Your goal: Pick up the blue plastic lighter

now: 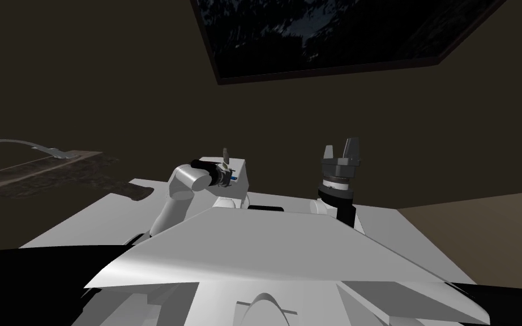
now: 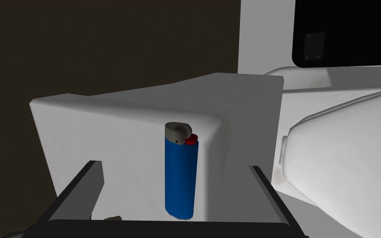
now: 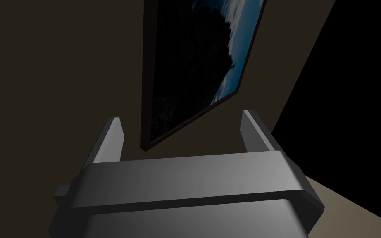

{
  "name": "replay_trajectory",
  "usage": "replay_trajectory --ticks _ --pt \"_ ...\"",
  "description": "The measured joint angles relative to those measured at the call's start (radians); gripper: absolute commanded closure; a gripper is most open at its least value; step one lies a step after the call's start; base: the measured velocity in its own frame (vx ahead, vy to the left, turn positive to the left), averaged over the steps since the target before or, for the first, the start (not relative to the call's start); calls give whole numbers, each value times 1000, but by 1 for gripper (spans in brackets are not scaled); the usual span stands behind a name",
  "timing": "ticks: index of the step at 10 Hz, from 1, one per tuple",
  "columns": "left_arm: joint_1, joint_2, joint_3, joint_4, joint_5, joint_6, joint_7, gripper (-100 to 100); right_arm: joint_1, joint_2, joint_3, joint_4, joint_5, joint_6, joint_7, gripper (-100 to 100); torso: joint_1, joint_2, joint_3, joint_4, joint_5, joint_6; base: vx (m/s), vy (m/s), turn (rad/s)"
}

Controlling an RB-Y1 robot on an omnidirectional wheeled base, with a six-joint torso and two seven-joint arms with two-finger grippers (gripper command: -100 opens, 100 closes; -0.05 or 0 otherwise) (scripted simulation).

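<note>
Left gripper (image 2: 174, 165) spread wide; blue lighter (image 2: 180, 177) sits between its fingers, untouched, long axis along them, cap end pointing away. Right gripper (image 3: 181, 116) likewise spread.

1 dark-framed picture (image 1: 333, 34) hangs on the brown wall (image 1: 84, 68). A white block (image 2: 115, 124) stands beside a rounded white shape (image 2: 342, 165). A curved grey fixture (image 1: 5, 144) sits on a dim mottled counter (image 1: 39, 170).

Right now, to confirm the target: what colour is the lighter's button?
Red button, on the blue lighter; left wrist view shows it best.
</note>
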Motion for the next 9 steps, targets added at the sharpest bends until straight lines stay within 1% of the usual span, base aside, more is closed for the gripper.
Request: replay_trajectory --ticks 5,6,9 --pt "-16 -6 -5 96 -20 -62 -31 -100 0 0 0 0 0 0 0 0 0 0 0 0 0 0 -24 -9 -38" --pt "-16 -6 -5 98 -20 -64 -32 100 0 0 0 0 0 0 0 0 0 -1 0 0 0 0 0 0 0" --pt "-13 -7 -7 99 -18 -60 -31 100 0 0 0 0 0 0 0 0 1 -7 -4 0 0 2 -8 -1 10"
